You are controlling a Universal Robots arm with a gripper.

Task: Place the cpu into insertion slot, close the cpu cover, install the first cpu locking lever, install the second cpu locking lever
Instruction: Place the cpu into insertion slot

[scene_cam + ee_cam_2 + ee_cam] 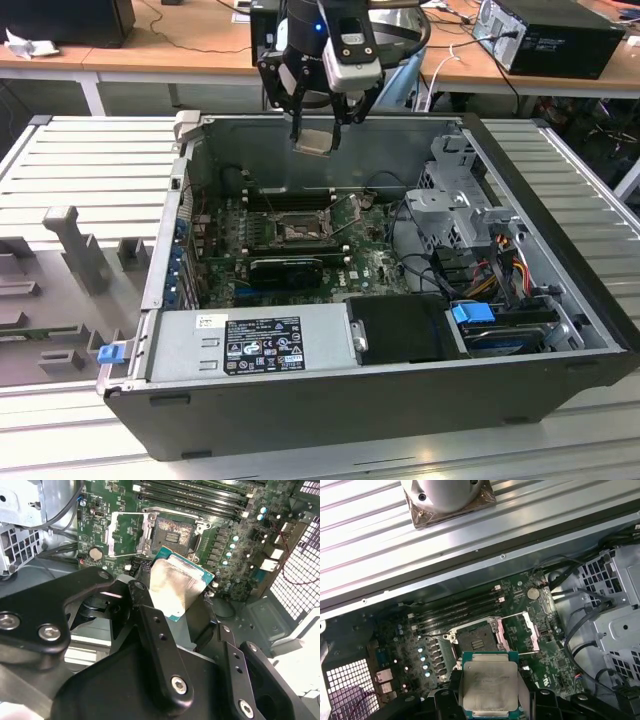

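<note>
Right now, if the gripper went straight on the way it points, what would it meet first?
The way looks free until the open black-framed square insertion slot; the gripper, shut on the beige-grey square cpu, seems aimed there, though depth is unclear.

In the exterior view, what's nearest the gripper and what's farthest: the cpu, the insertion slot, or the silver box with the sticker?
1. The cpu, held in the gripper.
2. The insertion slot, on the board below it.
3. The silver box, along the case's near wall.
</note>
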